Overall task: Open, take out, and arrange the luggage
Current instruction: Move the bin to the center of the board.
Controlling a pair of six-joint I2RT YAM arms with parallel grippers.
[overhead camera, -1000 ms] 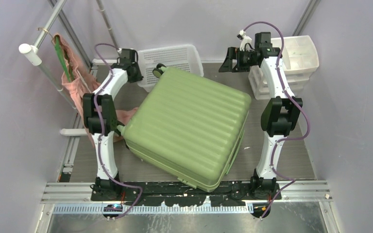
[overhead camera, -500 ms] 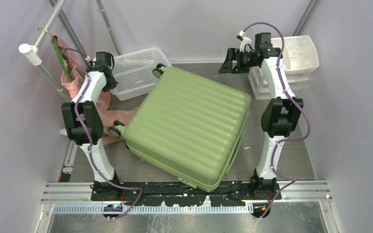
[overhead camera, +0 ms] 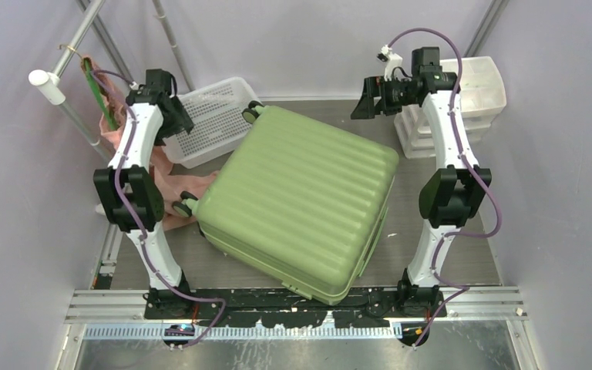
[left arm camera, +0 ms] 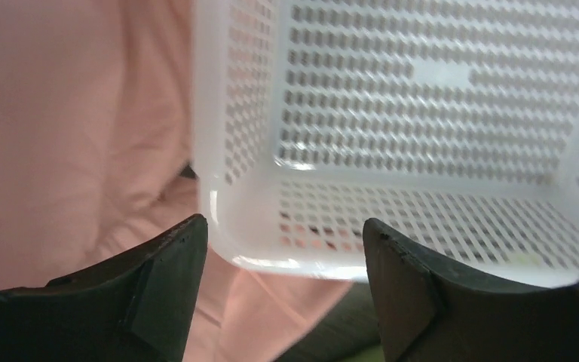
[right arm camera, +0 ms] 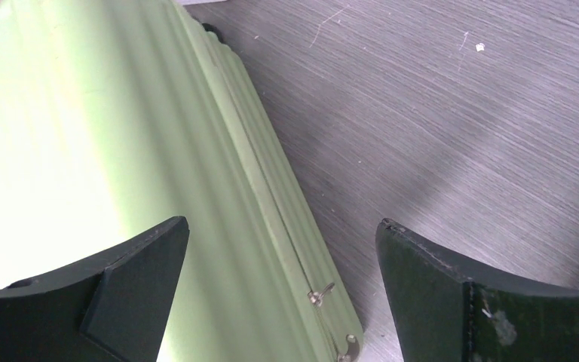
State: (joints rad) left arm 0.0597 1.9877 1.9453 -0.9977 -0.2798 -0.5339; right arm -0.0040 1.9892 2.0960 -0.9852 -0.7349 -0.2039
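1. The green suitcase point(overhead camera: 301, 200) lies flat and shut in the middle of the table point(overhead camera: 447, 254), ribbed shell up and turned at an angle between the two arms.
2. One wheel point(overhead camera: 253, 110) points at the back wall and touches the white basket point(overhead camera: 208, 123). Another point(overhead camera: 183, 205) rests on the pink cloth point(overhead camera: 171, 193) at the left.
3. The left gripper point(left arm camera: 283, 222) hangs over the basket's near left corner with its jaws well apart. The corner shows in the gap, but neither finger presses on it, so nothing is gripped.
4. The right gripper point(right arm camera: 282, 222) is up at the back right, in front of the white drawers point(overhead camera: 478, 85), with its jaws spread wide and holding nothing.
5. Below it runs the suitcase's back edge, its zip pulls point(right arm camera: 318, 296) just showing, and bare grey table beside it.
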